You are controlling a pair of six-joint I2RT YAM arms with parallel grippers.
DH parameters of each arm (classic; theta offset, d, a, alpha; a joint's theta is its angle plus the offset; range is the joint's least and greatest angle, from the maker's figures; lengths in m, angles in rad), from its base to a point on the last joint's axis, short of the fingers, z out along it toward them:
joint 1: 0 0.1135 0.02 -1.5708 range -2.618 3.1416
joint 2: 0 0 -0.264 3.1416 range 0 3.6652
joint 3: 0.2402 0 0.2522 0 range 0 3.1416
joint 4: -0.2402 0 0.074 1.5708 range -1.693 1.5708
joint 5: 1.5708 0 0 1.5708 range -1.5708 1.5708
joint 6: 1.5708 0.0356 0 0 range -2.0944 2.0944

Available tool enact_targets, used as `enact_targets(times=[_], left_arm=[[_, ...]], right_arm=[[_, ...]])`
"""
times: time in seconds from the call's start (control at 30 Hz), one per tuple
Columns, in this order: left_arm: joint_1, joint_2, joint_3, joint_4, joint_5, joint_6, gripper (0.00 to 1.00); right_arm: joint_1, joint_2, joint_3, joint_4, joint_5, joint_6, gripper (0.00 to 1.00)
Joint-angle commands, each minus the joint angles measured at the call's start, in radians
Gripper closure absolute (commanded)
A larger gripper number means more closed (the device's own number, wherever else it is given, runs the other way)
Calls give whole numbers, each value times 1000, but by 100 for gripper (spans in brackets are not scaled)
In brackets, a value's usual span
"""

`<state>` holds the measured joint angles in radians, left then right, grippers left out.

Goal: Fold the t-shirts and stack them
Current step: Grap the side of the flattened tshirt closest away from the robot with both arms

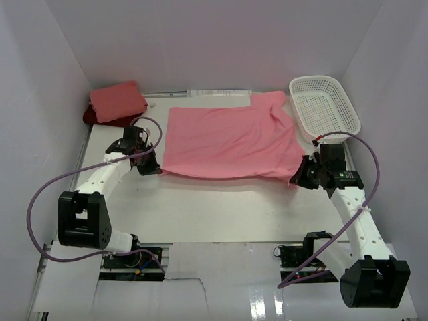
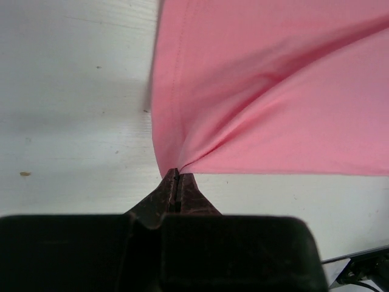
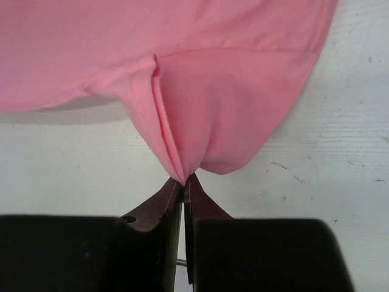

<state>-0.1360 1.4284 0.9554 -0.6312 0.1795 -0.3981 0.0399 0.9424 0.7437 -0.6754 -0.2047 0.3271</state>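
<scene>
A rose pink t-shirt (image 1: 231, 142) lies spread across the middle of the table. My left gripper (image 1: 155, 170) is shut on its near left corner, seen pinched in the left wrist view (image 2: 176, 172). My right gripper (image 1: 297, 178) is shut on its near right corner, seen pinched in the right wrist view (image 3: 185, 181). The cloth fans out from both gripper tips (image 2: 267, 91) (image 3: 182, 67). A folded salmon pink t-shirt (image 1: 118, 100) lies on a dark red t-shirt (image 1: 91, 117) at the far left corner.
A white plastic mesh basket (image 1: 324, 107) stands at the far right, close to the shirt's sleeve. White walls enclose the table on three sides. Purple cables (image 1: 40, 194) loop beside each arm.
</scene>
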Motion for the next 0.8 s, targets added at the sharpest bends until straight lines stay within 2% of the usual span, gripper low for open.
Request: enact_targets(times=[0.0,0.37,0.57,0.77], left_arm=[[44,-85,-1,-10,66,36,100],[53,-102,-46,-12,167,62,100],[55,-129,-72,-21,155,64,100],[55,-68,-21,-22,153,56,100]], right_arm=[[2,1,72,-56,33,-28,92],[5,-100,11,-174,-9,-19,92],[28,-155,-30,-227,-30,1,92],[40,-79,34,-197,27,-14,92]])
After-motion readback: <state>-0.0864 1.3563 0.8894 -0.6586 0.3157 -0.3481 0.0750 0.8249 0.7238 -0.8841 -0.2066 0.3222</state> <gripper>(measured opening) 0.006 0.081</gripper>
